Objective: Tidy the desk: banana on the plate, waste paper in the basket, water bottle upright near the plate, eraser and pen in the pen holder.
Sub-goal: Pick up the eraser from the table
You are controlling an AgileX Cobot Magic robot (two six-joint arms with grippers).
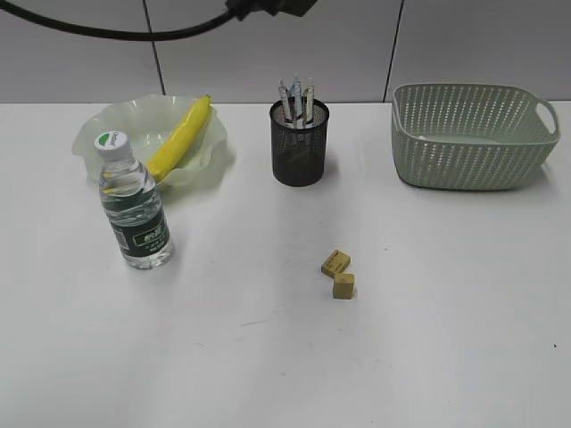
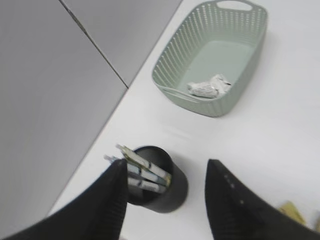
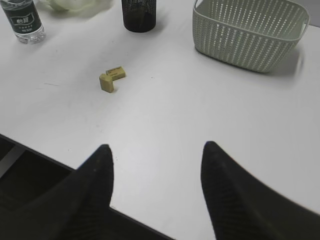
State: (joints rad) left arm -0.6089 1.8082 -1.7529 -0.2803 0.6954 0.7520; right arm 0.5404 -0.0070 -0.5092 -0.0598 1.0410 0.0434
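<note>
Left wrist view, left hand (image 2: 165, 197) open and empty, pen holder (image 2: 159, 186) with pens between its fingers.

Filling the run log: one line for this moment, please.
banana on plate | waste paper in basket | pens in pen holder | erasers on desk

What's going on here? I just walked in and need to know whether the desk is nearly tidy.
Nearly. The banana lies on the plate, the bottle stands upright beside it, the crumpled paper is in the basket, and pens are in the pen holder. Two small erasers sit loose on the desk. The left hand hangs open above the pen holder, empty; the right hand is open over the desk's near edge, holding nothing.
</note>
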